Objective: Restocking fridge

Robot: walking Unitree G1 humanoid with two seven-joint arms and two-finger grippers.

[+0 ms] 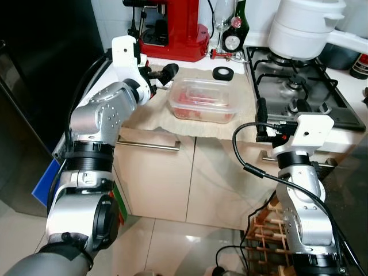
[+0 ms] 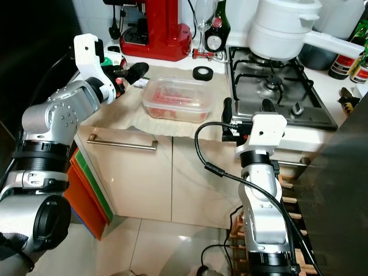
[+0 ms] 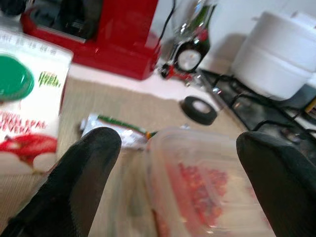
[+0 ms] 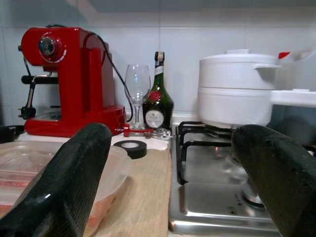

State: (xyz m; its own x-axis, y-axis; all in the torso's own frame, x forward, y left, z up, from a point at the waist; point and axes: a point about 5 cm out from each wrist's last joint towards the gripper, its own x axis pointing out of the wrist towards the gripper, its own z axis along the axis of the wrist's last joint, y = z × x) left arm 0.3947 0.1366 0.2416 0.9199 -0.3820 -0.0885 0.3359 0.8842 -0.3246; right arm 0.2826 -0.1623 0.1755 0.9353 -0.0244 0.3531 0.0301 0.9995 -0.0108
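A clear plastic container point(image 1: 201, 100) with red food inside rests on a beige mat point(image 1: 155, 118) on the counter. My left gripper point(image 1: 161, 76) hovers just left of the container, open, with nothing between its fingers; in the left wrist view the container point(image 3: 207, 187) lies ahead between the two fingertips. A white carton with a green cap point(image 3: 24, 98) stands beside that gripper. At the counter's front edge, by the hob, my right gripper point(image 1: 280, 111) is open and empty, to the right of the container point(image 4: 19, 173).
A black fridge point(image 1: 40, 86) stands to the left. At the back are a red coffee machine point(image 1: 175, 29), a wine glass point(image 4: 137, 84), a bottle point(image 4: 158, 101) and a black tape roll point(image 1: 223, 73). A white pot point(image 1: 302, 29) sits on the gas hob point(image 1: 299, 86). A wooden rack point(image 1: 270, 236) is on the floor.
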